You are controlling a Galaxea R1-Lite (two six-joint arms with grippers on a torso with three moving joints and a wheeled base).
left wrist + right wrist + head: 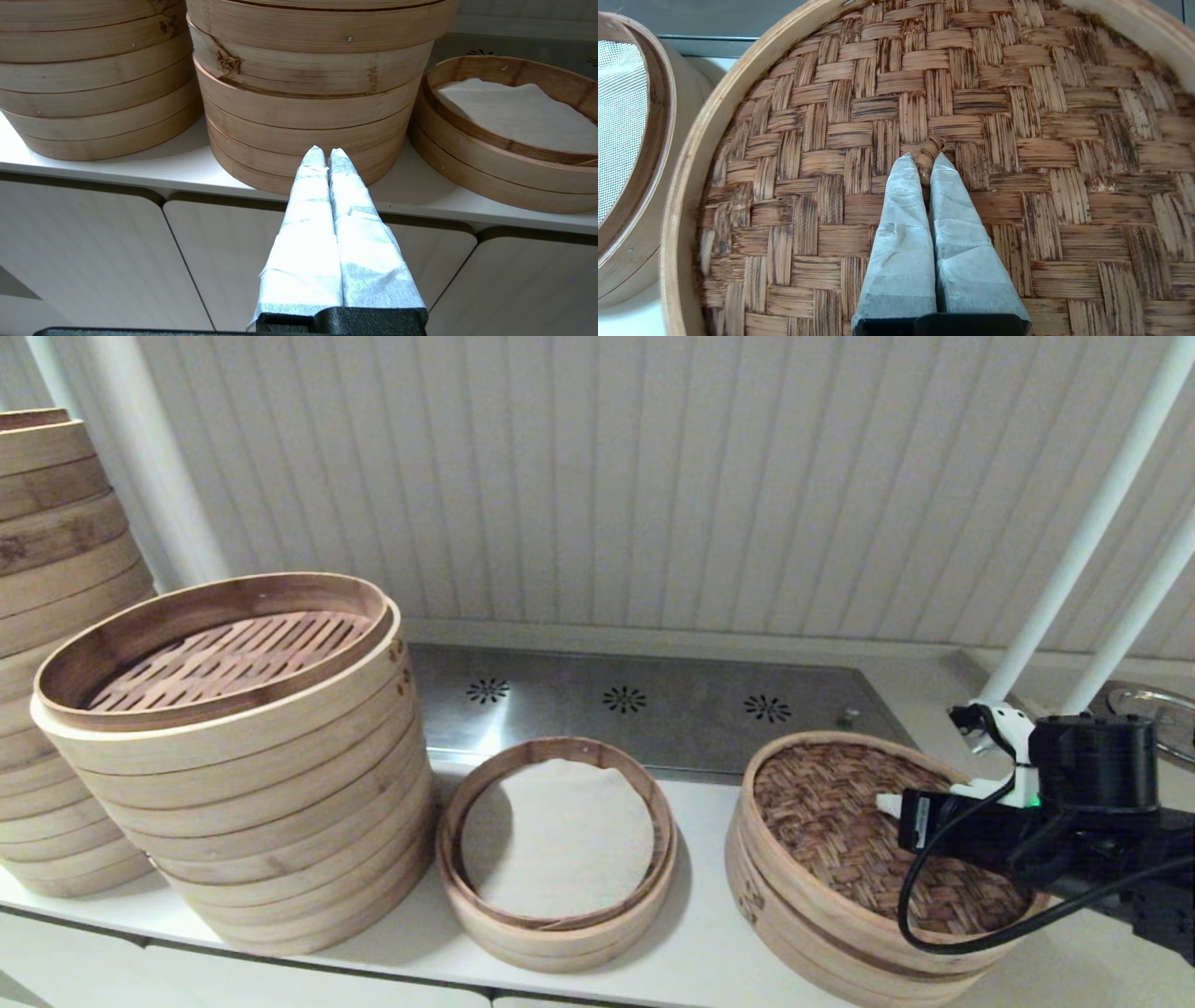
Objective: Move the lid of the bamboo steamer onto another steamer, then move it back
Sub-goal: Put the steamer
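The bamboo steamer lid [822, 821] lies level on a low pale basket [803, 943] at the counter's right, its woven panel [1017, 116] facing up. My right gripper [889, 803] reaches over it from the right, shut on the small bamboo loop handle [928, 150] at the lid's centre; in the right wrist view the gripper [924, 161] pinches that loop between its wrapped fingers. The other steamer [551, 943], with its white liner, sits uncovered just left of the lid, and its rim [654, 140] shows beside the lid. My left gripper [325, 154] is shut on nothing, parked just in front of the counter's edge, a little above its surface.
A tall stack of pale tiers [243, 784] with a slatted floor on top stands left of the lined steamer, and a taller stack [56, 616] stands at the far left. A perforated metal panel [653, 709] lies behind. White poles [1083, 551] rise at the right.
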